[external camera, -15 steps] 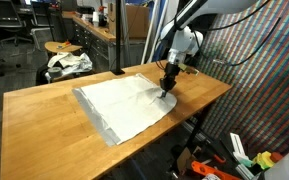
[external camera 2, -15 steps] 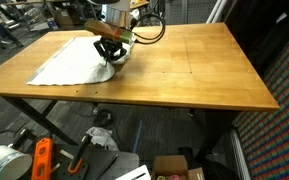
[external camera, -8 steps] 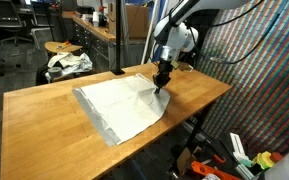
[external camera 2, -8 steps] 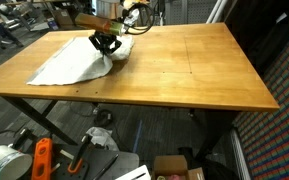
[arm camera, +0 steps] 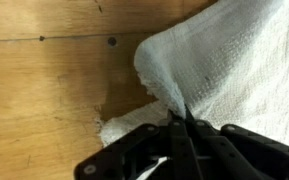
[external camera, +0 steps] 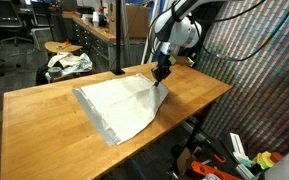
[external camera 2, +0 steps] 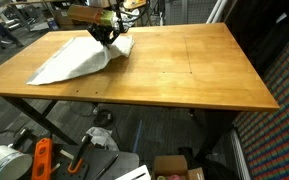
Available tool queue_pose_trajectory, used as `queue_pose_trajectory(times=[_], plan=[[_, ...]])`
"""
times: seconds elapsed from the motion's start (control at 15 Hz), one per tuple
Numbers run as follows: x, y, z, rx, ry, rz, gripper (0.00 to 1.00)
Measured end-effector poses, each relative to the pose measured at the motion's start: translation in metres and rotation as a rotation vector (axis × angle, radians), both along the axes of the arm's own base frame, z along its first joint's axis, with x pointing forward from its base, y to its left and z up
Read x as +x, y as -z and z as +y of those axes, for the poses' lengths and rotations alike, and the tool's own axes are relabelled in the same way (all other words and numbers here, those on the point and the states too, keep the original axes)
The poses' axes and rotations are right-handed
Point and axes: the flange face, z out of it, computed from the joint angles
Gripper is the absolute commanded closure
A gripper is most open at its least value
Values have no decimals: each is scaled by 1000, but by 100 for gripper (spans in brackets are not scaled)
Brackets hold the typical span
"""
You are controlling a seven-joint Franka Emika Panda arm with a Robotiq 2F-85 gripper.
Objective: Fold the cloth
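The cloth (external camera: 116,105) is a thin white sheet with a greyer border, spread on the wooden table (external camera: 44,115). My gripper (external camera: 160,73) is shut on one corner of the cloth and holds it lifted above the table, so the fabric slopes down from the fingers. In an exterior view the gripper (external camera 2: 105,38) hangs over the raised edge of the cloth (external camera 2: 72,63). In the wrist view the pinched cloth (arm camera: 219,65) rises to a peak between the black fingers of the gripper (arm camera: 181,122).
A stool with a bundle of white-and-dark fabric (external camera: 67,63) stands beyond the table's far edge. A black pole (external camera: 117,38) rises behind the table. Bare wood (external camera 2: 194,65) covers the table beside the cloth. Clutter lies on the floor (external camera 2: 44,160).
The gripper has risen and moved back over the cloth, carrying the pinched corner; the lifted fabric now slopes up higher than before.
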Motion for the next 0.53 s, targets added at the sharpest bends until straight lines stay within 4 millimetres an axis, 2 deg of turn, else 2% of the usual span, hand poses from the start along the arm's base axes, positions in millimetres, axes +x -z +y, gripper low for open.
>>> queue_pose_trajectory(times=[0.27, 0.53], plan=[[-13, -1, 13, -95, -26, 21, 98], [-34, 5, 29, -179, -108, 64, 98]])
